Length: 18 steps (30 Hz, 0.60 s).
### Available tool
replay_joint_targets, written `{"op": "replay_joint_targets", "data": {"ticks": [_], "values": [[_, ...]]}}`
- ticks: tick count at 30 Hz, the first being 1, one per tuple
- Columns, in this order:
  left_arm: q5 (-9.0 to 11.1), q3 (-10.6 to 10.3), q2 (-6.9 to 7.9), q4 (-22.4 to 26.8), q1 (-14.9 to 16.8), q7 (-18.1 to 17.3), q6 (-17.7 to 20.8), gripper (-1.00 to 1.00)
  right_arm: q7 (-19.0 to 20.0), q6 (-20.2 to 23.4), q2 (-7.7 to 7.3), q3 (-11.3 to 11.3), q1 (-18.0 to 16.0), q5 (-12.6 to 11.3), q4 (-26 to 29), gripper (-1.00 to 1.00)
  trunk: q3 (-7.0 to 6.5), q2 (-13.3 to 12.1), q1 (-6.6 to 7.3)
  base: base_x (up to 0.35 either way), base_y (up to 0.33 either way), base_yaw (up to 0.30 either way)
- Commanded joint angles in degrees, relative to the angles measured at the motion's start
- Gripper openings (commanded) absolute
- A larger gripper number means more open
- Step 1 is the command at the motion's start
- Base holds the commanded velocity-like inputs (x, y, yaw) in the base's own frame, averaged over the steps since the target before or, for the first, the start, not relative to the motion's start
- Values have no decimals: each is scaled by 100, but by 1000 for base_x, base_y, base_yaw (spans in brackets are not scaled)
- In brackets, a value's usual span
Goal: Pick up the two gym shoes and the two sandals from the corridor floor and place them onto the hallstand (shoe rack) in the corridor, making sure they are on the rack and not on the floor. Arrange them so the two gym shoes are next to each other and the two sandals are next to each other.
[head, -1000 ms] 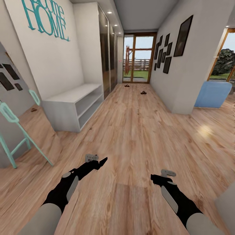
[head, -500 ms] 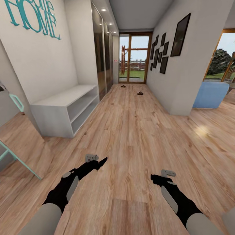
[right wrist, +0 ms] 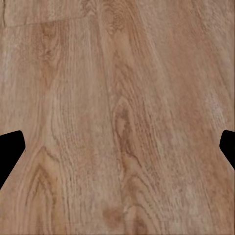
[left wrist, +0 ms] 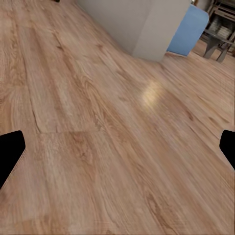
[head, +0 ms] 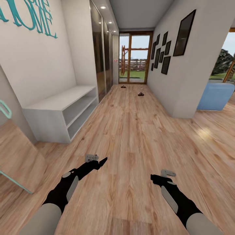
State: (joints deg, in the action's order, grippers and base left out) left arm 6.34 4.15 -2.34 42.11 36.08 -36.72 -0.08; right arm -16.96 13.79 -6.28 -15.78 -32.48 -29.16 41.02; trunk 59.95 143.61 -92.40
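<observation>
Clearly nothing of the task is done yet, judging by how things lie: the hallstand's (head: 62,112) bench top and both open shelves hold no shoes, and all four pieces of footwear are left to fetch. Nearest, at about seven o'clock in the head view, the left gripper (head: 101,161) juts forward on a black forearm, held low over the corridor floor (head: 130,137) and carrying nothing. At about five o'clock the right gripper (head: 153,178) hangs likewise over bare planks, also without a load. In the left wrist view the two black fingertips (left wrist: 10,154) sit far apart at the edges of the picture, so that gripper is spread wide; the right wrist view shows the same, its fingertips (right wrist: 10,147) parted with only wood grain between them. Further off, at about ten o'clock, the pale hallstand stands against the wall under teal lettering (head: 31,16). Well beyond it, near the glass door (head: 133,57) at twelve o'clock, two small dark shapes lie apart on the floor, likely the two sandals (head: 140,94), though they are too small to tell for sure. Any gym shoes there I cannot make out. A blue armchair (head: 215,96) sits at two o'clock past the wall corner.
</observation>
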Motion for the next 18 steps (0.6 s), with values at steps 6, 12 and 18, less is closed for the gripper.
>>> {"op": "replay_joint_targets", "data": {"ticks": [6, 12, 18], "values": [[8, 24, -9, -6, 3, -37, -1, 100, -53, 18, -6, -39, -4, -46, 11, 100, 6, 2, -2, 348, 0, 0], [8, 24, -8, -6, 4, -37, -1, 100, -53, 18, -5, -39, -4, -46, 11, 100, 6, 2, -2, 348, 0, 0], [8, 24, -7, -8, 4, -37, -1, 100, -53, 18, -5, -39, -4, -42, 11, 100, 6, 2, -2, 348, 0, 0]]}}
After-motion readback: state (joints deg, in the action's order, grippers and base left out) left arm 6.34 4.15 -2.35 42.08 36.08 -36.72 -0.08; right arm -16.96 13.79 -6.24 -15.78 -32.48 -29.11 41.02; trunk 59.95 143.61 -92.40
